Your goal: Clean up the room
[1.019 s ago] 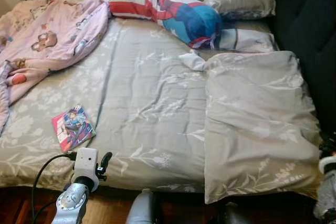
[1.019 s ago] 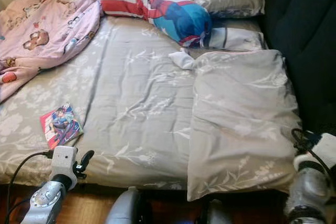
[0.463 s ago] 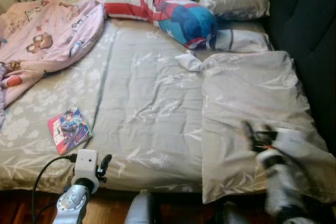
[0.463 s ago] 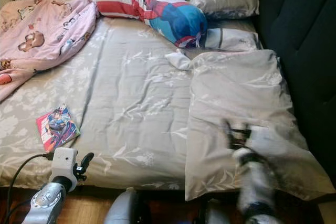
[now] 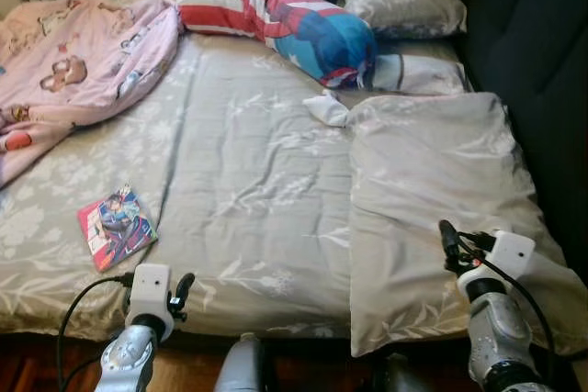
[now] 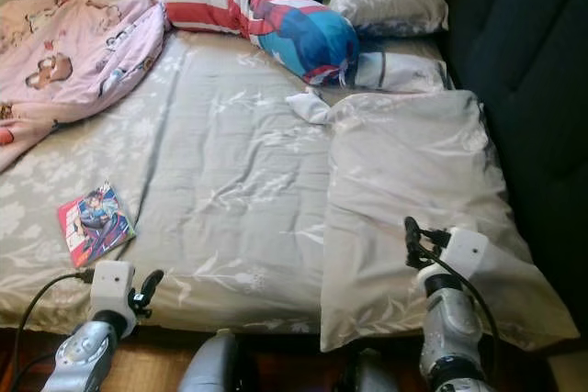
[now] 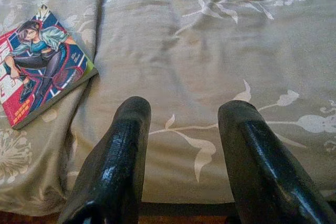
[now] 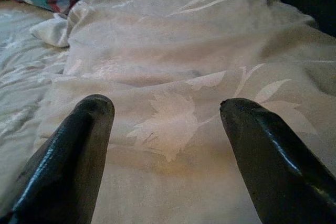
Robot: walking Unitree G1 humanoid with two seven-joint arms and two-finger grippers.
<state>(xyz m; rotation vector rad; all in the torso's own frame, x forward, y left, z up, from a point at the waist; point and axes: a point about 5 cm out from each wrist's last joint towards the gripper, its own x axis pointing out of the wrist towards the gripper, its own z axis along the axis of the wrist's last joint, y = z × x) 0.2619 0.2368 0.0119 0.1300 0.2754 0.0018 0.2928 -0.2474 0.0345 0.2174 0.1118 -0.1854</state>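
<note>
A grey floral bed (image 5: 248, 172) lies before me. On its right side rests a large grey cover (image 5: 441, 199). My right gripper (image 5: 449, 243) hovers over the cover's near end, open, with nothing between its fingers (image 8: 68, 156). A comic book (image 5: 117, 226) with a colourful cover lies near the bed's front left edge. My left gripper (image 5: 181, 293) hangs low at the front edge, open, just right of the book (image 7: 39, 66). A pink blanket (image 5: 73, 52) is heaped at the far left.
A red, white and blue bolster (image 5: 276, 20) lies across the head of the bed, with grey pillows (image 5: 404, 2) behind it. A small white cloth (image 5: 328, 109) sits mid-bed. A dark headboard (image 5: 533, 80) runs along the right. Wooden floor (image 5: 37, 374) shows below.
My right arm has come up from the lower right corner and now moves its gripper over the cover's near end. The left arm has stayed put.
</note>
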